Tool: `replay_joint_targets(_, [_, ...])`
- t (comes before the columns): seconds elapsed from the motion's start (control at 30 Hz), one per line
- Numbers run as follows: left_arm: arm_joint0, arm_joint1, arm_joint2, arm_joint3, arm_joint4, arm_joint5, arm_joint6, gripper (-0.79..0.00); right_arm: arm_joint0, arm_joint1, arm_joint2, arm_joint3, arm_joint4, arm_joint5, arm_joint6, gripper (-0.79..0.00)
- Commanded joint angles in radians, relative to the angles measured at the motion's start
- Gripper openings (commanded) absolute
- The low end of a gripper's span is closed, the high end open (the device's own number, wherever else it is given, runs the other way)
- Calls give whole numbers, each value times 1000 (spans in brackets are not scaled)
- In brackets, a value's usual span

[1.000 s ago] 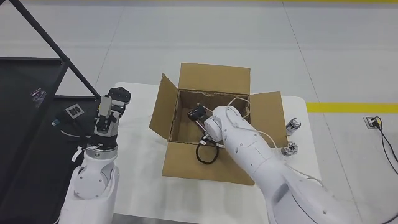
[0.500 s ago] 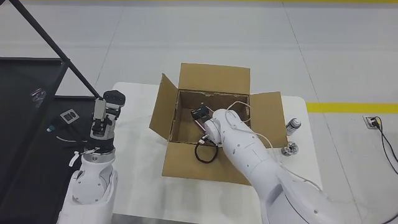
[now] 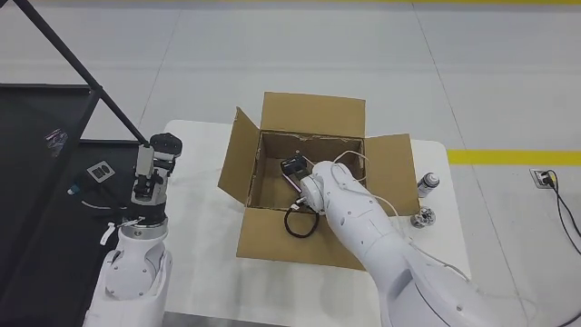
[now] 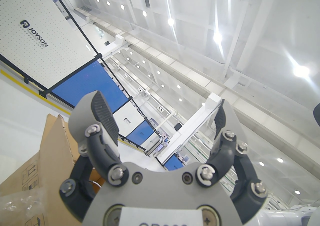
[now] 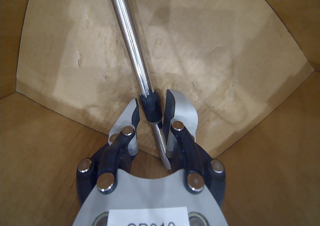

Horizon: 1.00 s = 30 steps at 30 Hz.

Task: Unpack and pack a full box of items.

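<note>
The left gripper (image 4: 161,109) is raised beside the cardboard box (image 3: 290,241) at the table's (image 3: 204,263) left side. It points up toward the ceiling with its jaws wide apart and nothing between them.

The right arm reaches down into the open box. The right gripper (image 5: 153,107) is near the box floor, and its jaws are partly open around the black collar (image 5: 150,102) of a steel tool (image 5: 125,29). The tool's thick polished shaft runs away from the claw toward the box wall, and its thin tip points back toward the palm. The tool still rests on the cardboard. The floor around it looks bare and scuffed.

Beyond the box's right flap, a small spray can (image 3: 427,182) and a small metal part (image 3: 420,219) stand on the table, well apart from the gripper.

Unpacking looks close to finished, and the tool may be the last thing inside. It has yet to come out over the wall, and all of the repacking is left to do.
</note>
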Motion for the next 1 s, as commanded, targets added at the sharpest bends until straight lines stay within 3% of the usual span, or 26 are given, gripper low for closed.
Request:
replay_joint_targets(0.0, [0,0,0,0,0,0,0,0,0,0,0,0,0,0,0,-533])
replay_joint_targets(0.13, [0,0,0,0,0,0,0,0,0,0,0,0,0,0,0,-557])
replay_joint_targets(0.2, [0,0,0,0,0,0,0,0,0,0,0,0,0,0,0,-514])
replay_joint_targets(0.23, [0,0,0,0,0,0,0,0,0,0,0,0,0,0,0,-453])
replay_joint_targets(0.3, [0,0,0,0,0,0,0,0,0,0,0,0,0,0,0,0])
replay_joint_targets(0.7, [9,2,12,-16,24,21,16,0,0,0,0,0,0,0,0,0])
replay_joint_targets(0.97, [6,3,23,-12,27,19,23,0,-24,9,-1,-54,-38,55,-56,0])
